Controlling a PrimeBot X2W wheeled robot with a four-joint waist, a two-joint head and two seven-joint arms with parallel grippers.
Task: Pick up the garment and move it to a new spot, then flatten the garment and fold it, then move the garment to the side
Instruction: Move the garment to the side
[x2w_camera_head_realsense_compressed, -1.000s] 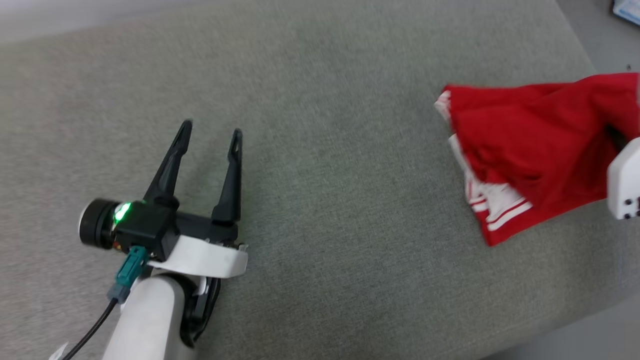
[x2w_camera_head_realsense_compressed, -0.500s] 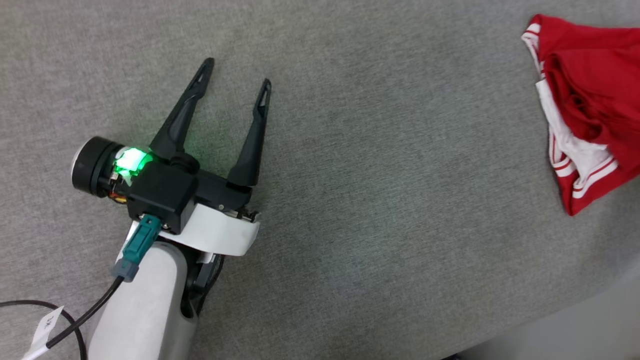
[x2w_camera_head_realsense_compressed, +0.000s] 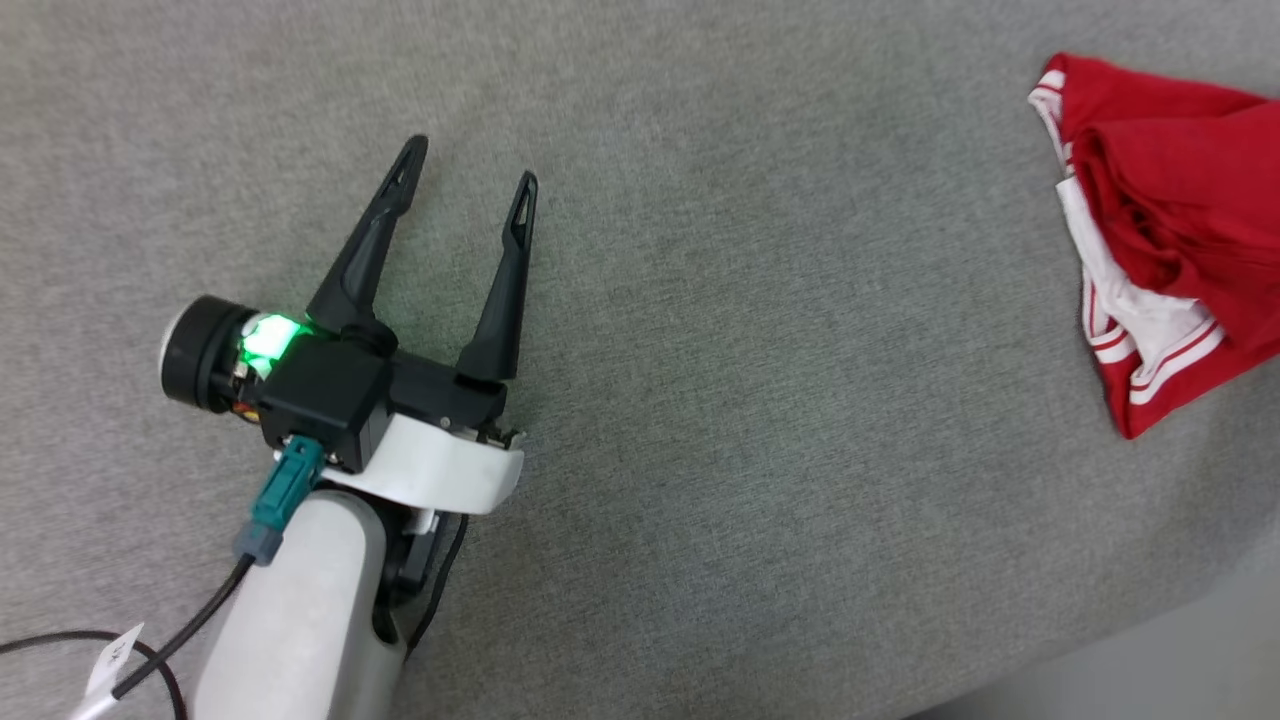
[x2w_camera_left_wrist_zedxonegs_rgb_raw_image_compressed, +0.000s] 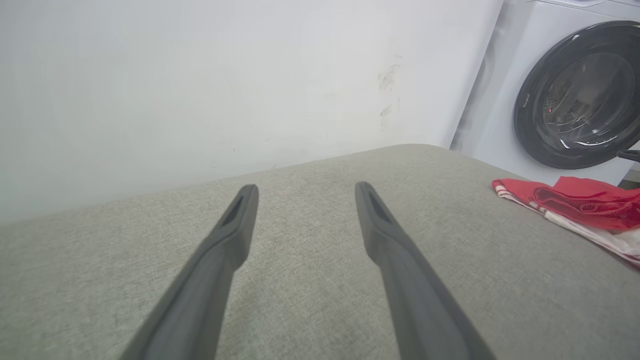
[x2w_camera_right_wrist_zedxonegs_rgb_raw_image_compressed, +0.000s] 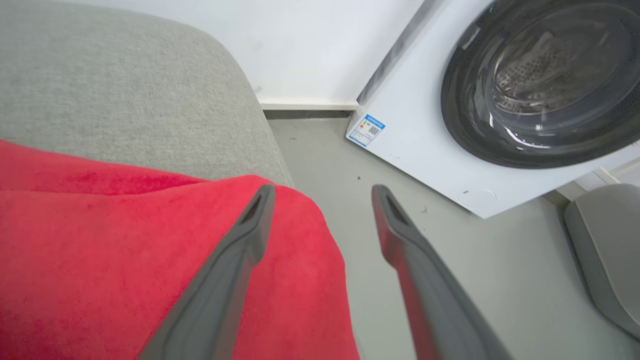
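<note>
The red jersey garment lay folded at the right edge of the grey cushion, with its white striped sleeve trim facing the cushion's middle. The left gripper sat over the cushion's left part, well apart from the garment, its fingers spread and empty. The right gripper hung at the cushion's right corner with its jaws released. One finger was above the red cloth and the other was past the cushion's edge, over the floor.
</note>
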